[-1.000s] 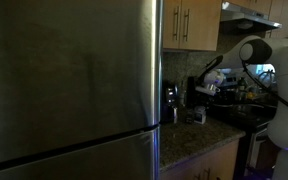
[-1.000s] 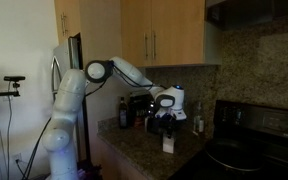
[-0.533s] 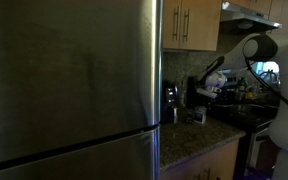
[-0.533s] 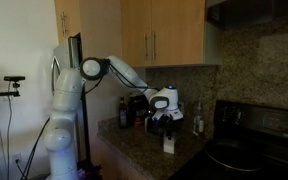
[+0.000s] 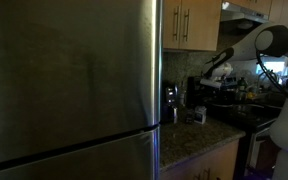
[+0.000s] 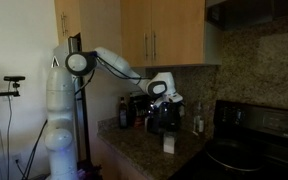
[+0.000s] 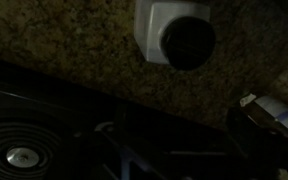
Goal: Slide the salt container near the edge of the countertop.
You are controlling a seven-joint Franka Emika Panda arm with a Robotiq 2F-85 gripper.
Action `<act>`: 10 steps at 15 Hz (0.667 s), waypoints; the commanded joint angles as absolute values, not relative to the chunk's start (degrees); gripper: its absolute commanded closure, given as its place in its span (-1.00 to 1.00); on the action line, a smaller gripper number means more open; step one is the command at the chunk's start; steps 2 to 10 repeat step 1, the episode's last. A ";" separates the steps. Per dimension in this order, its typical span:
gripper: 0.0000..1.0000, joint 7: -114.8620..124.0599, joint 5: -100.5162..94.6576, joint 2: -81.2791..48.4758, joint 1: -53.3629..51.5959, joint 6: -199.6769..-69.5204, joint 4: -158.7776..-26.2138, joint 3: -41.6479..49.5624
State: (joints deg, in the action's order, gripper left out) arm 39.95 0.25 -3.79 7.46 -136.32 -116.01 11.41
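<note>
The salt container [image 6: 169, 143] is a small pale shaker standing on the speckled granite countertop [image 6: 134, 150], close to its front edge. It also shows in an exterior view [image 5: 196, 116], and from above in the wrist view [image 7: 174, 35], with a dark round top. My gripper [image 6: 164, 108] hangs above the container and apart from it, and it shows again in an exterior view [image 5: 210, 88]. The jaws are wide open. Nothing shows between them.
A black stove top [image 7: 44, 130] with a round burner [image 7: 19, 155] lies beside the countertop. A dark bottle [image 6: 123, 112] and a dark appliance [image 6: 139, 108] stand at the back of the counter. A large steel fridge [image 5: 69, 85] fills the near side. Wooden cabinets [image 6: 169, 35] hang overhead.
The gripper has risen from just over the salt container to well above it, and the arm has swung up. The container stays where it was on the countertop.
</note>
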 commanded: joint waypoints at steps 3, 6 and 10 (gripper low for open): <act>-1.00 40.09 0.25 -2.73 7.98 -136.07 -115.89 10.92; -1.00 40.09 0.25 -2.73 7.98 -136.07 -115.89 10.92; -1.00 40.09 0.25 -2.73 7.98 -136.07 -115.89 10.92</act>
